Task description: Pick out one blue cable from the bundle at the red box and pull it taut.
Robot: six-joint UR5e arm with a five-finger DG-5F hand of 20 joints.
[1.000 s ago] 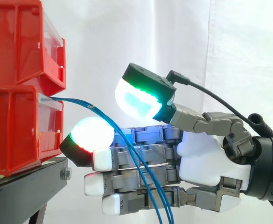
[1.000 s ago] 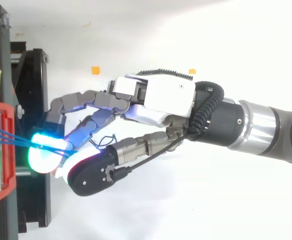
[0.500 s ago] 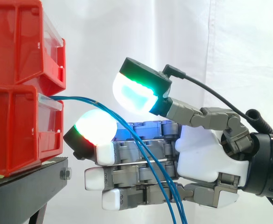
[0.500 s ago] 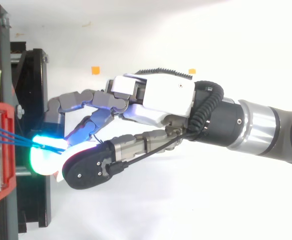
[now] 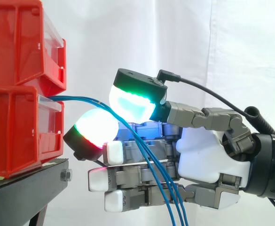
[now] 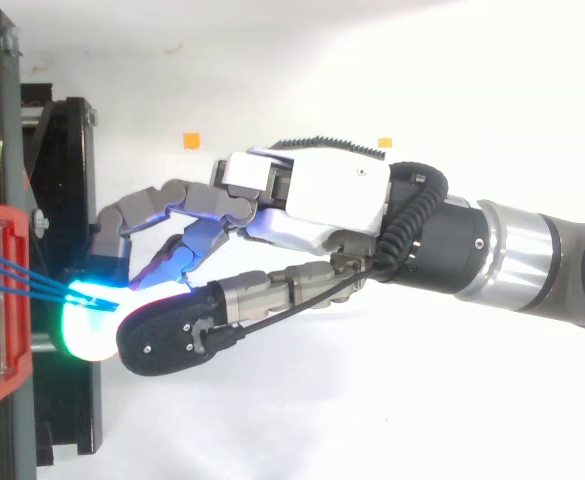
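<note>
Hand [image 5: 208, 150] hangs just off the red bin [image 5: 19, 127] edge, among blue cables [image 5: 78, 99].

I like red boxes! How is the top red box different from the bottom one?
The bottom red box has blue cables coming out of its front; the top red box shows none. The bottom one sits on the black stand; the top one is stacked on the bottom one. Both are red.
</note>
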